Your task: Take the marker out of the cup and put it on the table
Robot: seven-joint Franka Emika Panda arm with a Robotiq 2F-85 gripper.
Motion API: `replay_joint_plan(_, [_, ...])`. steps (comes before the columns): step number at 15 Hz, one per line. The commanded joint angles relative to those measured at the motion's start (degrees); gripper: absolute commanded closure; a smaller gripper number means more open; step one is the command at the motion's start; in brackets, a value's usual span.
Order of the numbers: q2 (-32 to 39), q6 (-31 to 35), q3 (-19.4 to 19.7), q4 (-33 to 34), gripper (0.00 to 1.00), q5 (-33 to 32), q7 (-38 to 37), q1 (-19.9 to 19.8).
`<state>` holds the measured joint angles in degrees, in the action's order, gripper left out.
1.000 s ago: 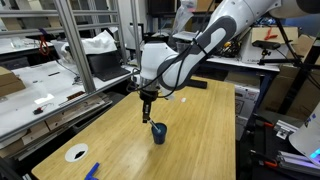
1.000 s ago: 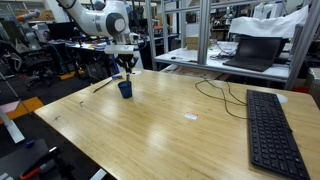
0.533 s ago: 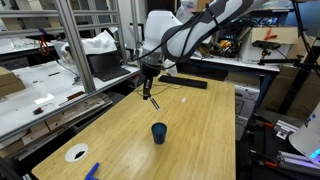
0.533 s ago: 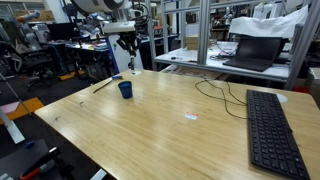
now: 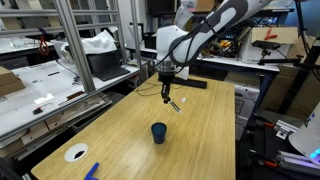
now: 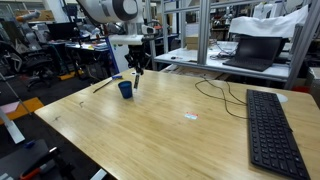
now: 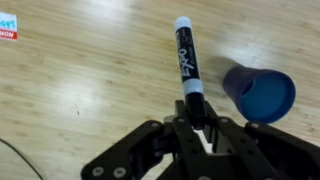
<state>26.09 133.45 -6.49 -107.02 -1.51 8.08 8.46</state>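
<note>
Closest to us in the wrist view, the gripper is clamped on the marker. Its two fingers press on the black stretch at the marker's near end. The black barrel with its white label runs away from the jaws.

The marker's long axis lies almost in line with the gripper's own reach and leans a little to the left of that picture. Its small white tip is the farthest part from the fingers. In both exterior views the marker hangs below the gripper with that free end pointing down toward the table. It is slanted rather than plumb and is clear of the wood.

Just past it, the cup stands upright to one side of the marker and apart from it. Its mouth is open, and we see nothing inside it. In an exterior view the cup sits near the gripper, which is above it and off to one side.

So we judge the first half done, since the marker is out of the cup and held in the air over bare tabletop. What is left is to bring it down, lay it on the wood beside the cup, and let go.

Farther off, a keyboard lies on the same table, well apart from all this.
</note>
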Motion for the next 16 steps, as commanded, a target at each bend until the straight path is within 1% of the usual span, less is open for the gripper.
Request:
replay_joint_plan(1, [2.7,0.91,-1.03,-1.14,0.95,3.5,-0.49,-2.05])
replay_joint_plan(6, [7.02,1.51,-1.03,-1.1,0.95,6.99,-1.81,-2.55])
replay_joint_plan(10, [8.53,2.75,-0.77,-1.01,0.95,7.57,-2.94,-2.37])
replay_joint_plan(11, [8.82,2.94,-0.76,-0.95,0.84,7.59,-3.32,-2.39])
replay_joint_plan(12, [9.06,3.14,-0.86,-0.98,0.56,7.73,-3.46,-2.51])
replay_joint_plan(13, [9.21,3.2,-0.89,-1.0,0.56,7.77,-3.62,-2.56])
replay_joint_plan(15, [9.13,3.22,-0.93,-1.12,0.44,7.74,-3.79,-2.56])
replay_joint_plan(16, [9.03,3.25,-0.9,-1.17,0.35,7.7,-3.89,-2.51])
